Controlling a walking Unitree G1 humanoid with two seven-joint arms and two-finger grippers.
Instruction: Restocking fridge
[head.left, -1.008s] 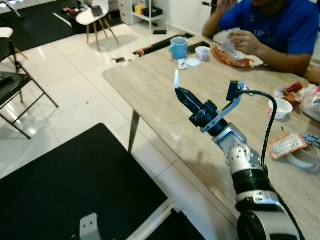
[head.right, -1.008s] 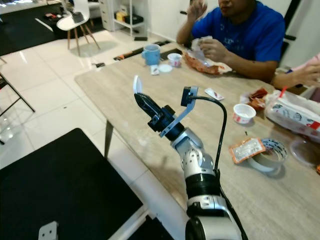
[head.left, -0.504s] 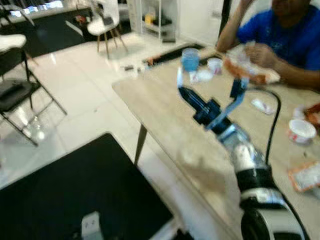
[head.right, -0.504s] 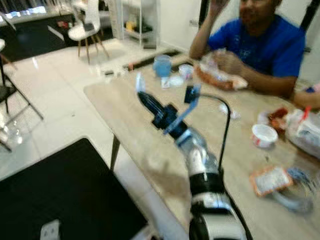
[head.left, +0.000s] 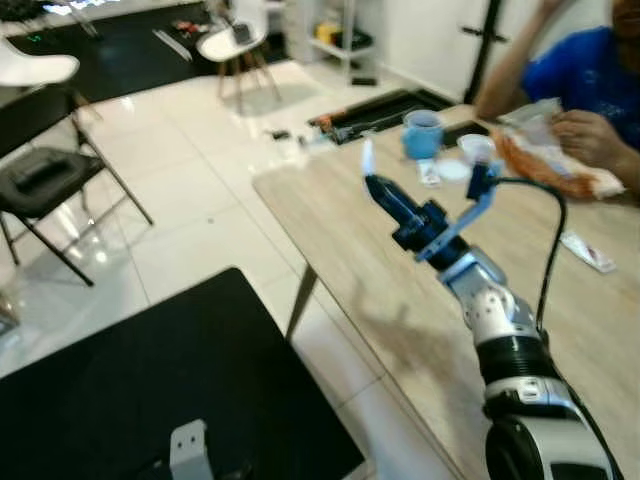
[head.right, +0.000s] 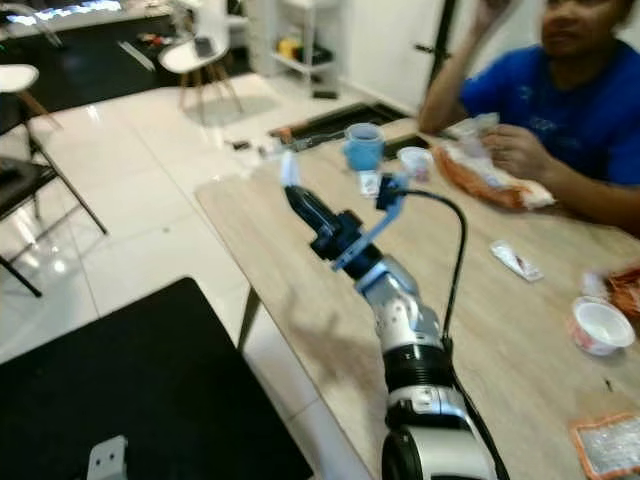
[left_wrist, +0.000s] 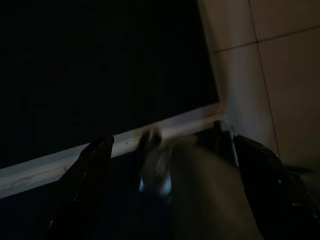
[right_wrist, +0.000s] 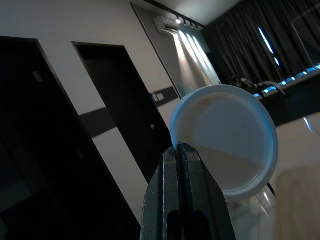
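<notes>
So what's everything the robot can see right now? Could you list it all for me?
Table: one, light wood, under the raised right arm.
Lids: two, white, round, one pinched by its rim, one by the mug.
Mug: one, blue, far end of the table.
Small cups: two, white, one on the right side of the table, one by the mug.
Sachets: one white, on the table beside the person; one by the mug; one orange-edged, on the right.
Person: one, blue shirt, seated at the far side, holding a wrapper.
Chairs: two white, one far back, one on the left; one black, on the left.
Black surface: one, low at the front.
Right gripper: shut on one lid, held above the table.
Left gripper: hanging low, fingers apart.
</notes>
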